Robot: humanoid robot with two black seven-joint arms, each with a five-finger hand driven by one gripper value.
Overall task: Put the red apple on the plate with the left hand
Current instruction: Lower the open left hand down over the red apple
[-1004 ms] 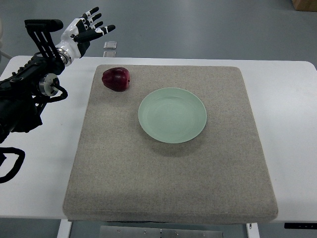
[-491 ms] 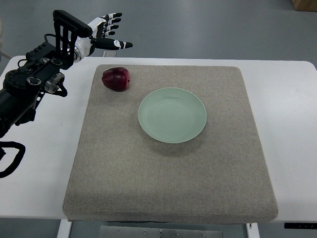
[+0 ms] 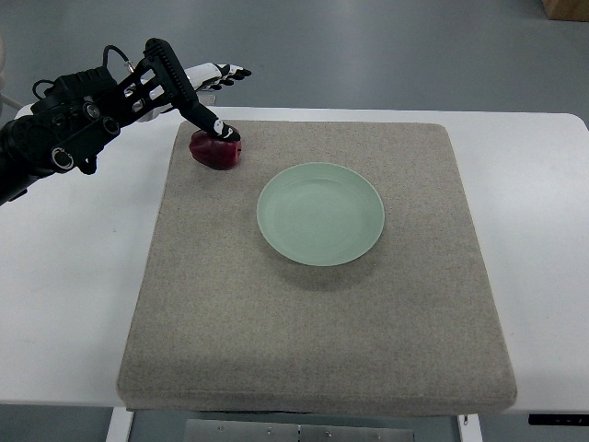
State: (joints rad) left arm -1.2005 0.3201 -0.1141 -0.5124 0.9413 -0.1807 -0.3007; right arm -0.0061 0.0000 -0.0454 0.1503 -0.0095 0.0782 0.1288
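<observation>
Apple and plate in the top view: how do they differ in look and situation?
The red apple is dark red, rounded and small; the plate is pale green, flat and much wider. The apple sits near the mat's far left corner, with the left hand reaching over it; the plate lies nearer the middle with nothing over it. Both rest on the mat.

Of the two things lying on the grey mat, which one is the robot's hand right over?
The dark red apple at the mat's far left corner; the left hand is above it. The green plate sits alone mid-mat.

No text, label or number can be read anywhere. The things on the surface [image 3: 74, 276] carry no legible print.
</observation>
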